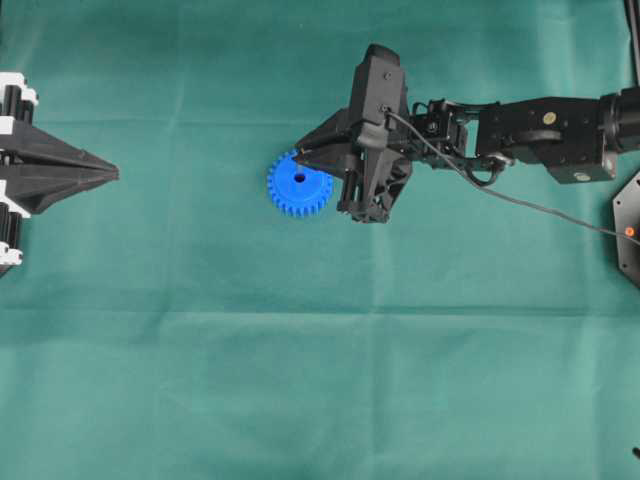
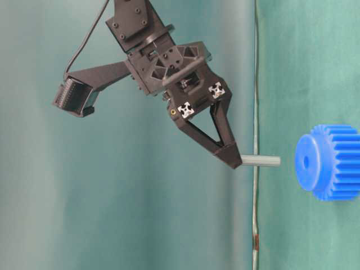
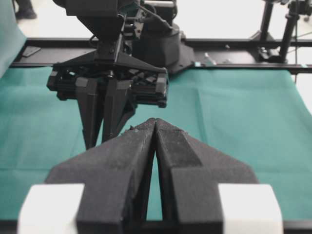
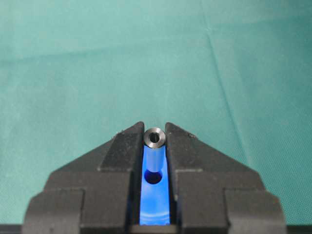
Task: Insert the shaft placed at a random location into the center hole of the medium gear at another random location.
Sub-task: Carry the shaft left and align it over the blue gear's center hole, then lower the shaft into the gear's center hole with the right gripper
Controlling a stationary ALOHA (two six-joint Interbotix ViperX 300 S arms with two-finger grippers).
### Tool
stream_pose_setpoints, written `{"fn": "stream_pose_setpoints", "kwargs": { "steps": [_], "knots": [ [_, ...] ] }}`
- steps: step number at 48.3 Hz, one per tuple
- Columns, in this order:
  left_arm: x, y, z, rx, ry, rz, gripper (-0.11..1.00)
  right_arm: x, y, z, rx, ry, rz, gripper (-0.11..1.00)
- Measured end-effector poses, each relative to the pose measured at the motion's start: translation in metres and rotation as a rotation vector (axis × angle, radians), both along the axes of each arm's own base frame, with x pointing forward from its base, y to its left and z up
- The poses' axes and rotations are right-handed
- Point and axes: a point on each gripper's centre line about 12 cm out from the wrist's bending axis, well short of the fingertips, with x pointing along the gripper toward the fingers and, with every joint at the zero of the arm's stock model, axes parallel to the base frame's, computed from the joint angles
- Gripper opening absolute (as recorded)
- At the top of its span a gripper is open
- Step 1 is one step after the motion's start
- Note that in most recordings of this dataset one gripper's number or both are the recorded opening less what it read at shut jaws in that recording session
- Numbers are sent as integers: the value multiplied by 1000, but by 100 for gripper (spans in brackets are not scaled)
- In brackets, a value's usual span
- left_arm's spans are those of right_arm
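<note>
The right gripper (image 2: 233, 160), clenched on the small silvery-grey metal shaft (image 2: 260, 161), hovers just above the bright blue plastic toothed gear (image 1: 299, 183) on the green surface (image 1: 300, 380); next, aligning with its dark center hole (image 1: 300, 178) and lowering.

The overhead view looks straight down on the green cloth (image 1: 300, 380) from well above, with the medium gear (image 1: 300, 184) just left of centre. The table-level view appears turned on its side, close in, with the same gear (image 2: 332, 162) at its right edge. The left wrist view faces level across the cloth (image 3: 253, 122) toward the right gripper (image 3: 103, 134). The right wrist view looks down between its own fingertips (image 4: 124, 146), very near the gear (image 4: 155, 195).
</note>
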Motion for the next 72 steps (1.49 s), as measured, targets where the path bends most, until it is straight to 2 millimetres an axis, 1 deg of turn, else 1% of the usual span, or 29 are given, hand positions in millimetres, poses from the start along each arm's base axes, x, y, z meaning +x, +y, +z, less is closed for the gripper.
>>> {"fn": "stream_pose_setpoints", "kwargs": {
  "steps": [10,27,37,42,46,51,57,65,72],
  "knots": [
    [0,0,0,-3,0,0,0,2,0,-3,0,-6,0,13],
    [0,0,0,-5,2,0,0,8,-1,-31,23,7,-24,13],
    [0,0,0,-5,2,0,0,8,-1,-33,32,2,-34,13],
    [0,0,0,-5,0,0,0,7,-1,-30,31,-2,-34,13],
    [0,0,0,-5,0,0,0,4,-1,-23,30,-8,-32,13],
    [0,0,0,-5,2,0,0,-2,0,-9,29,-30,-31,13],
    [0,0,0,-5,2,0,0,-5,1,-3,29,-41,-31,13],
    [0,0,0,-5,0,0,0,-5,4,-5,30,-34,-23,13],
    [0,0,0,-5,2,0,0,-2,5,-20,31,-11,-22,13]
  ]
}}
